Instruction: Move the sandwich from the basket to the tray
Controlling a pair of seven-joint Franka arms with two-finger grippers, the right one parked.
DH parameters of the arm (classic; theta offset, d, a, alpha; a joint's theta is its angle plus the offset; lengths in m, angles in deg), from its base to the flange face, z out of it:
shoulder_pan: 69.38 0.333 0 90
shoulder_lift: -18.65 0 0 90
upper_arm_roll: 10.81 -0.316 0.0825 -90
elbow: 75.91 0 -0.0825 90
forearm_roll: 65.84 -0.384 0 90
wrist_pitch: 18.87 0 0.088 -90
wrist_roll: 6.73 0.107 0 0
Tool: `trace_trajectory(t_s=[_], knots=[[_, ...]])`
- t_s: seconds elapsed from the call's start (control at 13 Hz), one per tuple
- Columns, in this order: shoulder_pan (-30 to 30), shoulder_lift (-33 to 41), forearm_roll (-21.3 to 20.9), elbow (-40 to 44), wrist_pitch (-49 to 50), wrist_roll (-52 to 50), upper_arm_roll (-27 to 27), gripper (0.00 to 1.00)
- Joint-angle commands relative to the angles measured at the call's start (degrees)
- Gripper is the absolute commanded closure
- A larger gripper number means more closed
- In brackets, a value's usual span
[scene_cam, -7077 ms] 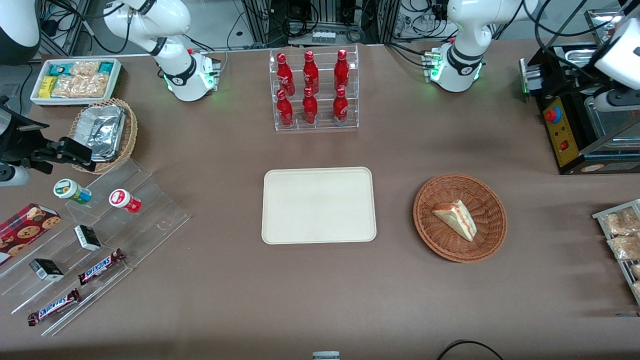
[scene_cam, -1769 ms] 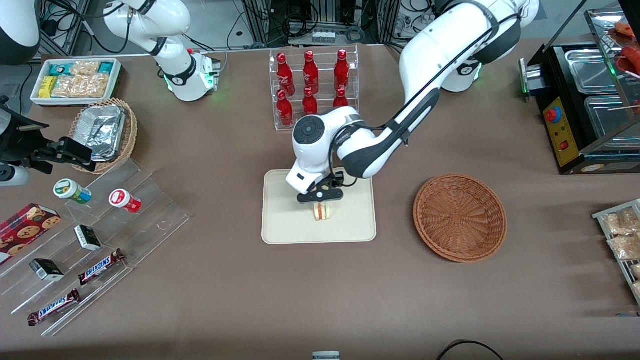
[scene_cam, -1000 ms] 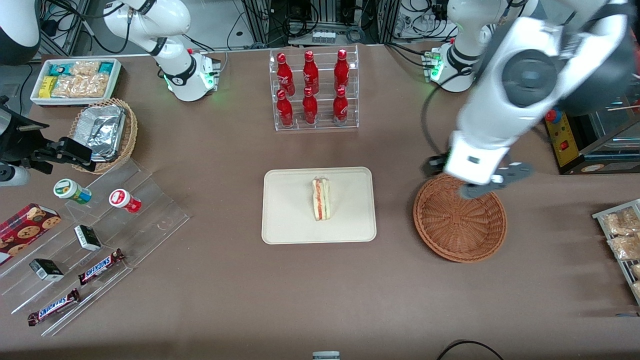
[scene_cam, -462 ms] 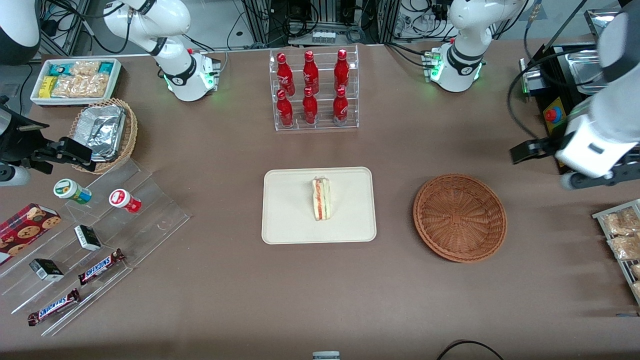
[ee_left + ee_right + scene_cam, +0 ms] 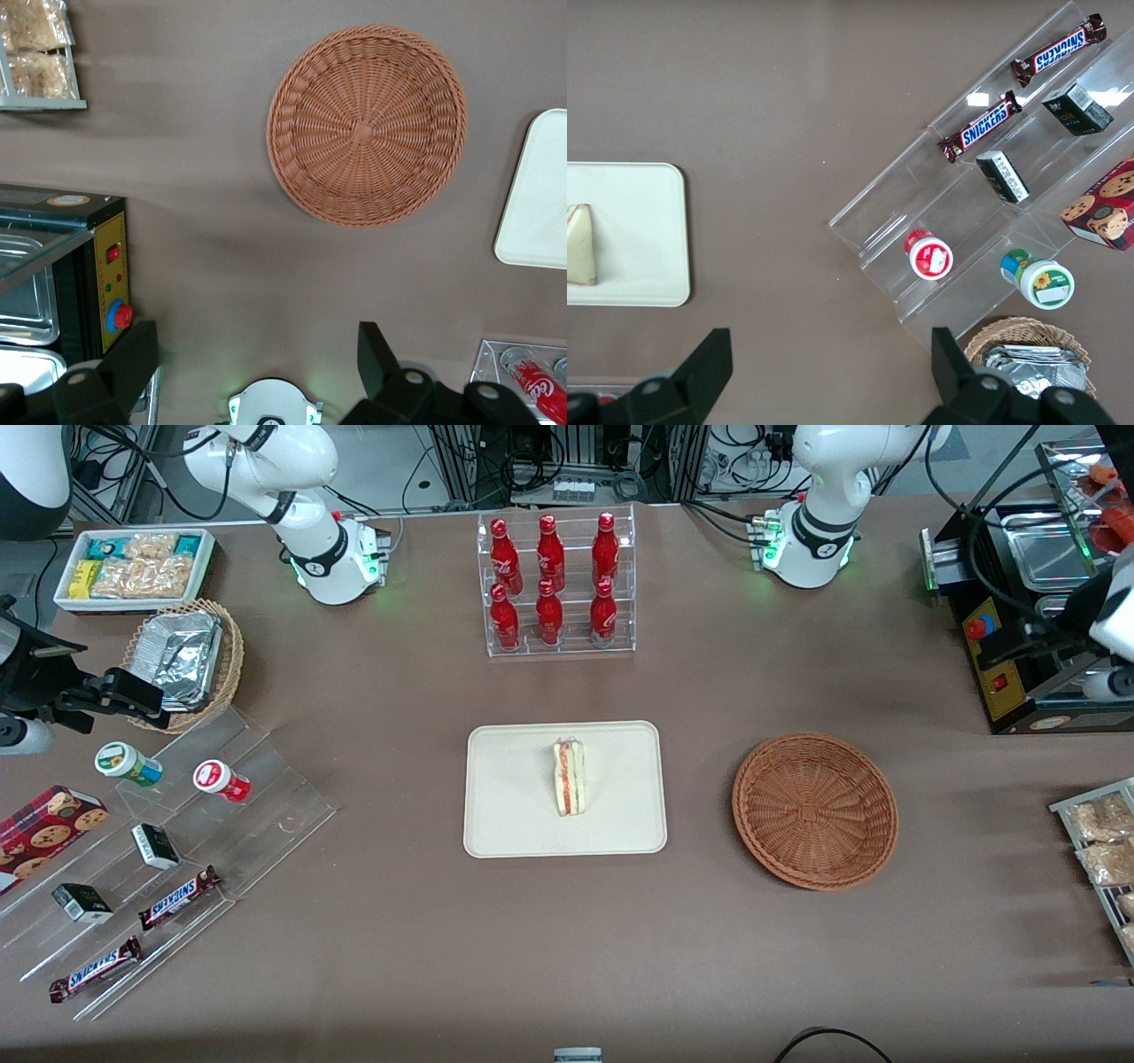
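The sandwich (image 5: 569, 778) stands on edge on the tray (image 5: 514, 815); the wicker basket (image 5: 815, 810) beside the tray sits empty. The gripper (image 5: 257, 367), fingers spread and holding nothing, hangs high above the toaster oven. The placing looks complete; probably only parking remains. Snickers bars (image 5: 1023, 88) are legible.

Six red bottles (image 5: 554, 580) in a clear rack (image 5: 558, 646); foil packs (image 5: 182, 657) in tan wicker.

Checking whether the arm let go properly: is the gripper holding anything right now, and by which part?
Nothing is held. The gripper is open and empty, up near the working arm's end of the table. The sandwich stands on the tray; the basket is empty.
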Motion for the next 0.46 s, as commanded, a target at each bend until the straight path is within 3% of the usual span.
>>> trace_trajectory(t_s=[0.0,0.38], knots=[[-3.36,7.02,0.91,-8.31,-3.05,2.38,-3.99,0.01],[-3.62,-0.25,2.05,0.10,-2.35,2.91,-3.92,0.01]])
